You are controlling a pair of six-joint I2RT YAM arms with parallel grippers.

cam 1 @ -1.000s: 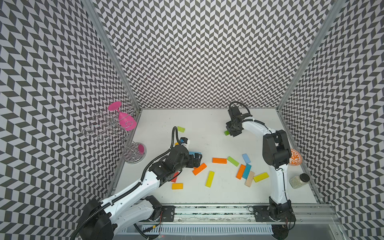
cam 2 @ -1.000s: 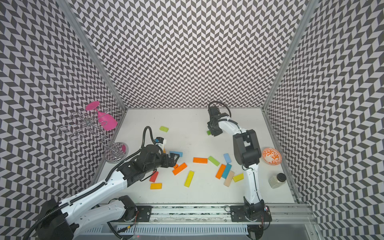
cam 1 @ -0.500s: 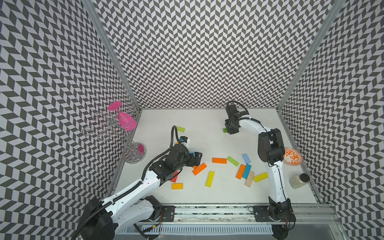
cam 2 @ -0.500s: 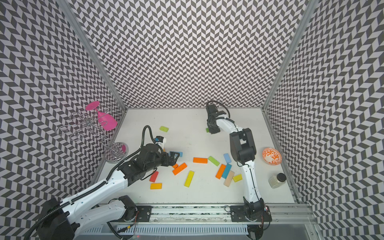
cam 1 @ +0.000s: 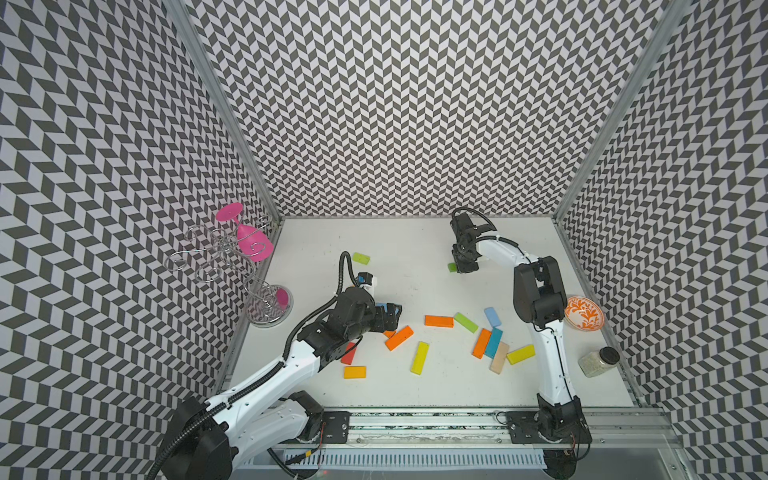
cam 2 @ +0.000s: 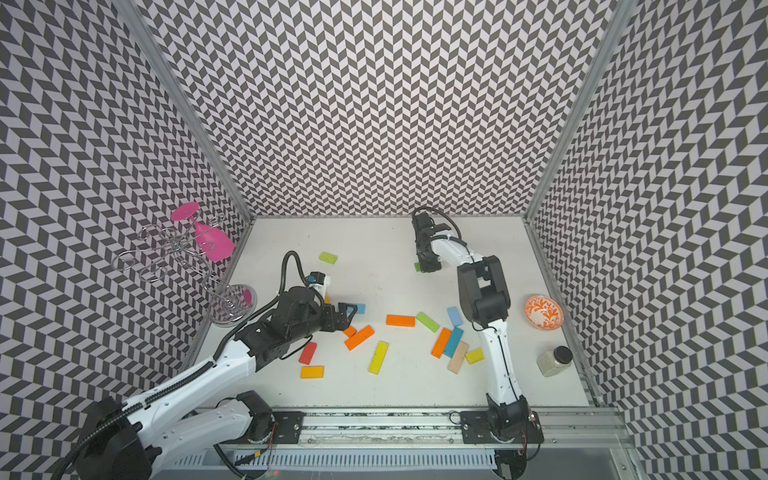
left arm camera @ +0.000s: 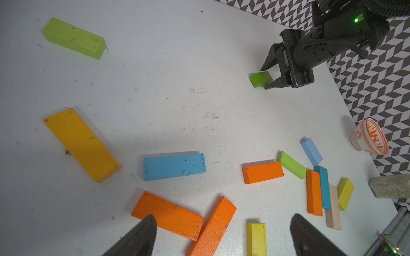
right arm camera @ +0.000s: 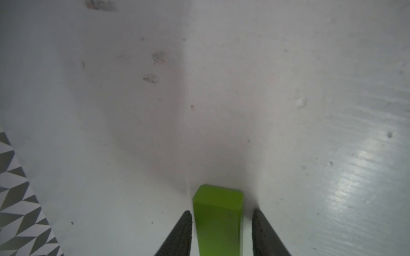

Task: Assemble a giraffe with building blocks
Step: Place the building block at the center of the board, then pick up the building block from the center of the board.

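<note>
Green block (right arm camera: 218, 219) inside the parted right pincer (right arm camera: 221, 211)

Wire stemware rack (cam 1: 224, 257) stands at the left edge of the white table (cam 1: 407, 249), its round base (cam 1: 268, 309) on the surface. One pink wine glass (cam 1: 249, 241) hangs from it upside down. Orange-and-white patterned bowl (cam 1: 584, 318) sits near the right edge. A clear jar with a dark lid (cam 1: 598, 362), pale grainy contents, is near the front right corner, apart from the bowl. Black-and-white chevron walls (cam 1: 395, 104) enclose three sides. A metal rail (cam 1: 415, 424) runs along the front edge.
</note>
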